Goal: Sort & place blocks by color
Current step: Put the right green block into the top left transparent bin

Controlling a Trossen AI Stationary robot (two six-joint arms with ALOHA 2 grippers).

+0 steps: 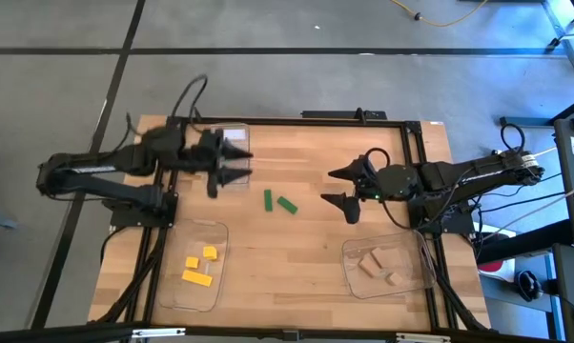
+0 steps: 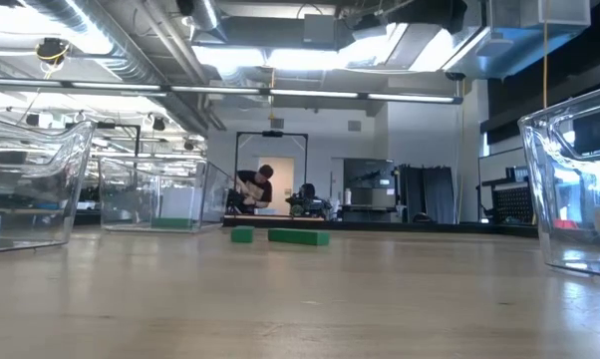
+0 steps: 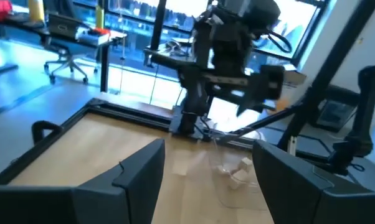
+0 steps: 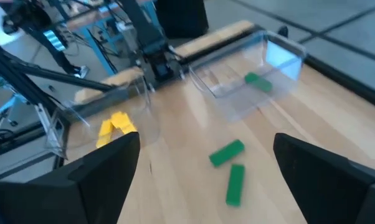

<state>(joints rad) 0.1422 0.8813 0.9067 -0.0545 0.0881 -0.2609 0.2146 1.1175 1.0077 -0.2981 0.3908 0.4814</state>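
Two green blocks (image 1: 268,200) (image 1: 287,205) lie flat on the bare wood at the table's middle; the right wrist view shows them too (image 4: 227,152) (image 4: 235,183). My right gripper (image 1: 330,187) hangs open just right of them, its fingers pointing at them. One more green block (image 4: 258,82) lies in the far-left clear tray (image 1: 232,135). My left gripper (image 1: 244,162) is open over that tray's right edge and holds nothing. Yellow blocks (image 1: 199,267) lie in the near-left tray, tan blocks (image 1: 376,266) in the near-right tray.
A dark frame rail (image 1: 358,116) runs along the table's far edge, with cables beside both arm bases. In the low view the near trays' walls (image 2: 31,179) (image 2: 579,189) stand at either side, with bare wood between them. A person is far off in the room (image 2: 260,187).
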